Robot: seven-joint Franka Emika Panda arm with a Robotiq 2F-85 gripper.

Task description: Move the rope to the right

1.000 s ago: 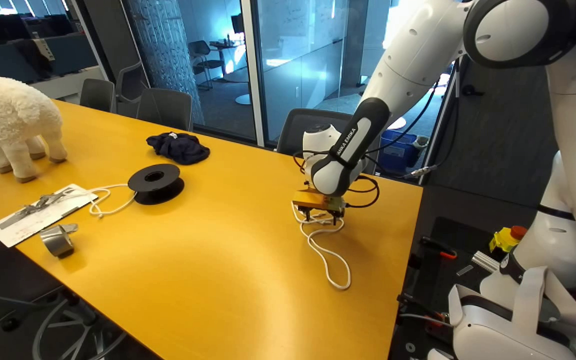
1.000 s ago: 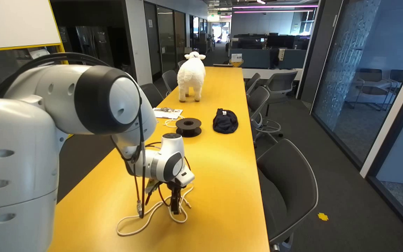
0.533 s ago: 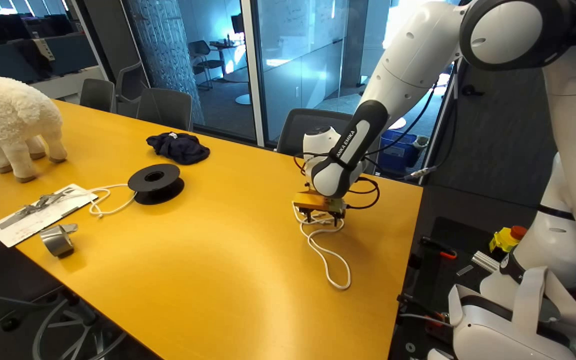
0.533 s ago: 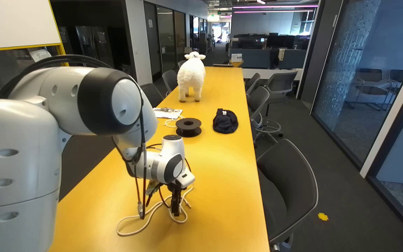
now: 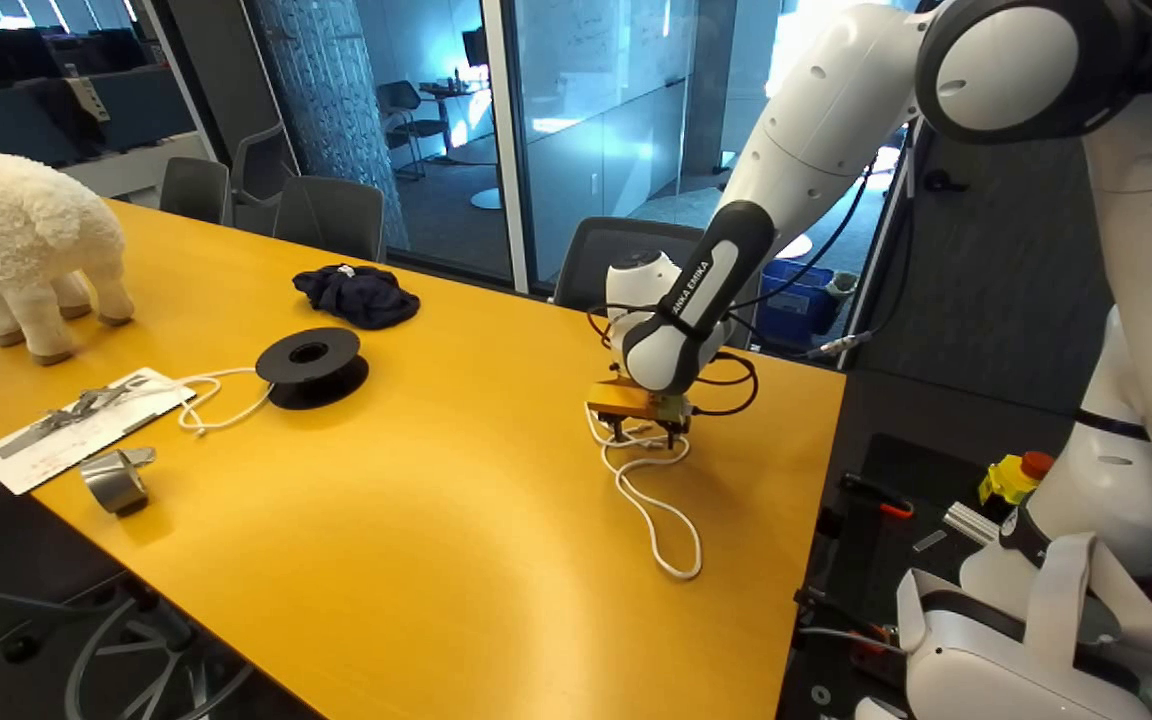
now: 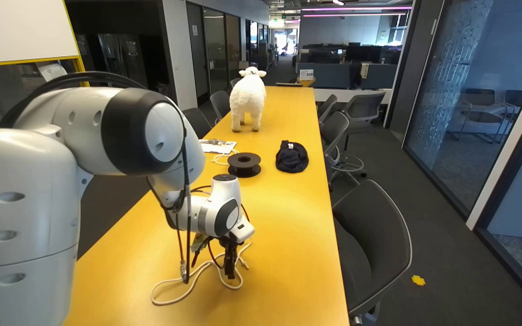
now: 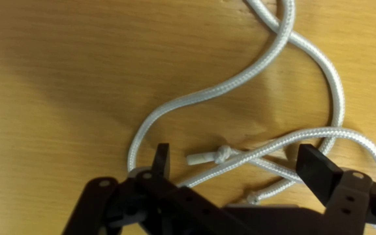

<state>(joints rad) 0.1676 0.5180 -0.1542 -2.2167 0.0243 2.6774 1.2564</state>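
White, thin and finely braided, the rope [image 7: 240, 79] lies in loose curves on the yellow table [image 5: 416, 560], near one end of the tabletop as I see it in an exterior view. From my wrist view I count at least three places where it crosses itself. One end shows a small, tight knot with a straight, pale tip beyond it, just beside a crossing strand. A second lump appears lower in that view; I cannot tell whether it is the other end. Both exterior views show me a long, slender loop stretching from the tangle.
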